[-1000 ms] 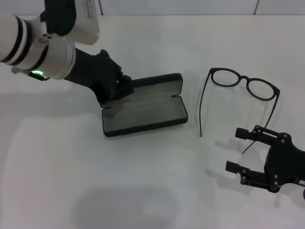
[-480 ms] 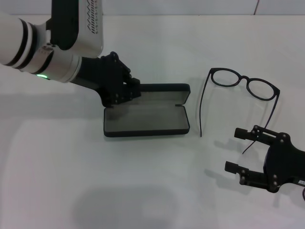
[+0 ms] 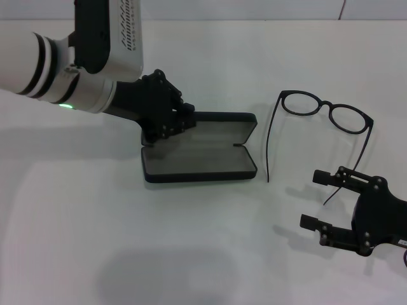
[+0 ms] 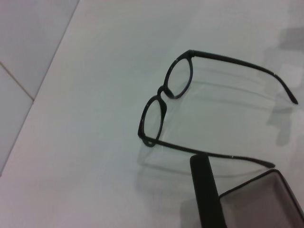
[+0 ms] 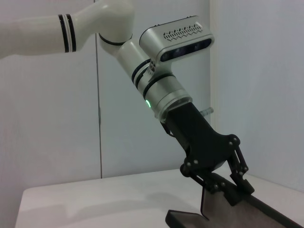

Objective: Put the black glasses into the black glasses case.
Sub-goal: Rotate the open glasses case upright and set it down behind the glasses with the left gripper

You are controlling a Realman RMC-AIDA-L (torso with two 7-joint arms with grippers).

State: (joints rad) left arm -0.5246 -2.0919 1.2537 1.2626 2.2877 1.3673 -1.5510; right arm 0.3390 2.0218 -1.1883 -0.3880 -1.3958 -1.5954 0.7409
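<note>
The left claw is clamped on the raised lid of the black glasses case, holding it open on the white bench. The black glasses lie unfolded just beside the case. The right claw rests nearby, fingers spread, empty.

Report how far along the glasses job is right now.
Done: the black glasses case lies open on the table, grey lining up. In hand: the left end effector grips the case's lid at its far left edge. Left: the black glasses sit unfolded on the table to the right of the case, untouched; the right end effector waits open, near them, holding nothing. Glasses must yet go into the case.
</note>
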